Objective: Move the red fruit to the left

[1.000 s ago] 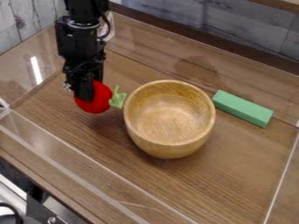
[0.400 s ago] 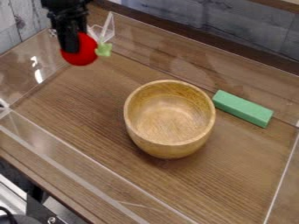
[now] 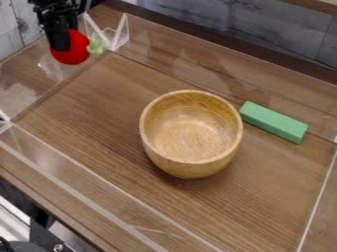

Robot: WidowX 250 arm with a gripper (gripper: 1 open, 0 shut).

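The gripper (image 3: 61, 41) is pointing downward at the far left corner of the wooden table (image 3: 118, 148), its jaws clamping the red fruit (image 3: 70, 47). The fruit is hanging clear of the surface, beside the transparent wall (image 3: 27, 79). The wooden bowl (image 3: 192, 133) is sitting near the centre, well apart. The green block (image 3: 273, 122) is lying just right of the bowl.

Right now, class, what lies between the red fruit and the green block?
In the camera view, the wooden bowl lies between the red fruit, held in the gripper, and the green block.
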